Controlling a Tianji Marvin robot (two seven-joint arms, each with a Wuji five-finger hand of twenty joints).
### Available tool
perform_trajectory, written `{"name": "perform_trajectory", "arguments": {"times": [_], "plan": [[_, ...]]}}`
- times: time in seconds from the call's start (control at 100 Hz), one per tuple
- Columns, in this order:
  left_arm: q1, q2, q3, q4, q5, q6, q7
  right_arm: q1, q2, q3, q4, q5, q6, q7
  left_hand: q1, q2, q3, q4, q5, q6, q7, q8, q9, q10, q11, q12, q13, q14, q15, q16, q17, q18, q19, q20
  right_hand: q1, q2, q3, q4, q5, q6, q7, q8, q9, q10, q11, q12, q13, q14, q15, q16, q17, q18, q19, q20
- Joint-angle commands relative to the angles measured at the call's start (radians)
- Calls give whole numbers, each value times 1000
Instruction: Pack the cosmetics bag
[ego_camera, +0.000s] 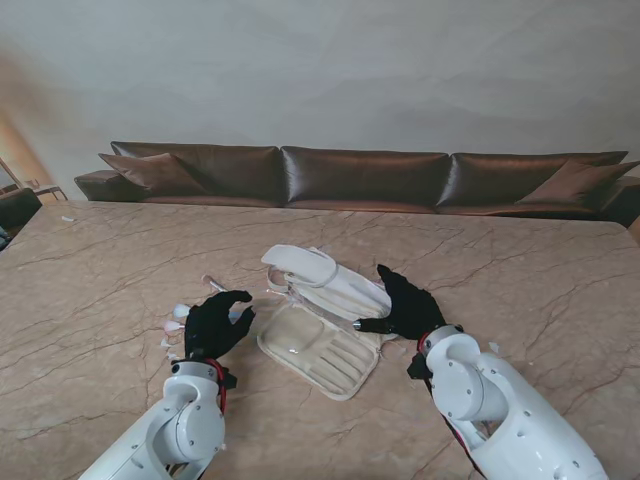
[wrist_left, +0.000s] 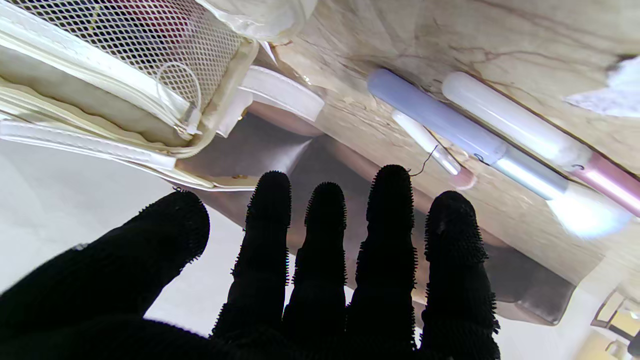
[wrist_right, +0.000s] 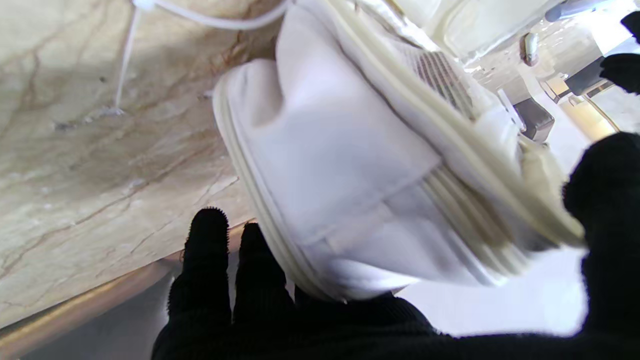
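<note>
The cream cosmetics bag (ego_camera: 322, 352) lies unzipped in the middle of the marble table, its flat half with ribbed pockets nearer to me. Its other half (ego_camera: 325, 278) is tilted up, with a mesh pocket (wrist_left: 150, 45) inside. My right hand (ego_camera: 408, 303) is open at that raised half, on the right; the white outer side (wrist_right: 340, 165) is in front of the palm, the thumb off its edge. My left hand (ego_camera: 215, 322) hovers left of the bag, open, fingers (wrist_left: 390, 225) straight, holding nothing. Beyond them lie a lavender brush (wrist_left: 435, 120), a white and pink brush (wrist_left: 515, 122) and a smaller brush (wrist_left: 430, 145).
A few small pale items (ego_camera: 180, 312) lie on the table (ego_camera: 100, 270) around my left hand, too small to name. A white scrap (wrist_left: 612, 87) sits by the brushes. A brown sofa (ego_camera: 360, 175) runs along the table's far edge.
</note>
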Motion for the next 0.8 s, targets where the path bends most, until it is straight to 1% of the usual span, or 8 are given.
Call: {"name": "perform_trajectory", "arguments": {"times": [0.0, 0.04, 0.12, 0.21, 0.23, 0.26, 0.34, 0.79], "plan": [[13, 5, -7, -8, 3, -3, -2, 20, 2, -5, -28, -17, 10, 5, -28, 32, -13, 36, -10, -19, 20, 10, -26, -20, -13, -14, -11, -17, -14, 12, -15, -5, -6, 13, -72, -29, 11, -11, 7, 24, -11, -38, -31, 13, -45, -20, -27, 30, -25, -13, -10, 8, -18, 8], [16, 6, -11, -10, 3, -3, -4, 28, 5, -7, -39, -19, 15, 23, -26, 32, -13, 37, -10, -17, 20, 10, -31, -2, -15, -15, -12, -17, -14, 12, -17, -5, -8, 13, -76, -29, 13, -11, 8, 28, -13, -62, -32, 21, -74, -32, -34, 39, -29, -20, -12, 14, -27, 5], [19, 6, -16, -9, 2, -4, -4, 49, 10, -26, -56, -26, 29, 59, -30, 33, -16, 38, -8, -17, 20, 10, -28, -10, -14, -15, -13, -16, -15, 12, -18, -4, -10, 15, -72, -34, 11, -17, 14, 29, -19, -129, -35, 29, -128, -56, -46, 52, -33, -31, -11, 25, -33, 4], [22, 7, -18, -6, 3, -6, -4, 84, 15, -65, -51, -74, 32, 70, -33, 34, -19, 40, -7, -18, 19, 9, -27, -22, -14, -15, -13, -17, -16, 12, -20, -3, -12, 17, -68, -35, 12, -16, 14, 26, -23, -152, -41, 33, -140, -60, -43, 56, -30, -31, 2, 26, -30, 5], [22, 6, -18, -5, 2, -7, -4, 94, 16, -76, -47, -86, 32, 70, -34, 34, -19, 40, -7, -18, 19, 9, -27, -21, -14, -15, -13, -17, -16, 12, -20, -3, -12, 17, -65, -35, 10, -14, 19, 24, -16, -218, -39, 34, -146, -60, -45, 55, -28, -35, 2, 26, -29, 2], [22, 6, -18, -4, 0, -8, -4, 109, 17, -91, -41, -100, 33, 70, -34, 34, -19, 41, -7, -17, 18, 9, -27, -24, -14, -15, -13, -18, -17, 12, -21, -4, -13, 17, -62, -37, 11, -13, 20, 24, -14, -238, -39, 35, -149, -61, -45, 54, -27, -35, 3, 26, -29, 1], [24, 7, -21, -1, -1, -11, -5, 149, 19, -129, -23, -117, 40, 83, -35, 34, -20, 43, -6, -15, 18, 9, -29, -8, -17, -16, -14, -16, -18, 12, -22, -4, -15, 18, -50, -43, 12, -9, 21, 21, -16, -246, -42, 34, -172, -73, -44, 55, -24, -34, 7, 26, -28, 0], [53, 23, -75, -16, 26, -6, -39, 368, 19, -335, 67, -115, 100, 183, -39, 35, -31, 48, -15, -22, 12, 7, -40, -30, -18, -16, -38, -20, -32, 8, -54, 0, -41, 19, -38, -56, 8, -11, 23, 27, -42, -272, -45, 34, -209, -107, -24, 69, -9, -28, 40, 40, -7, 2]]}}
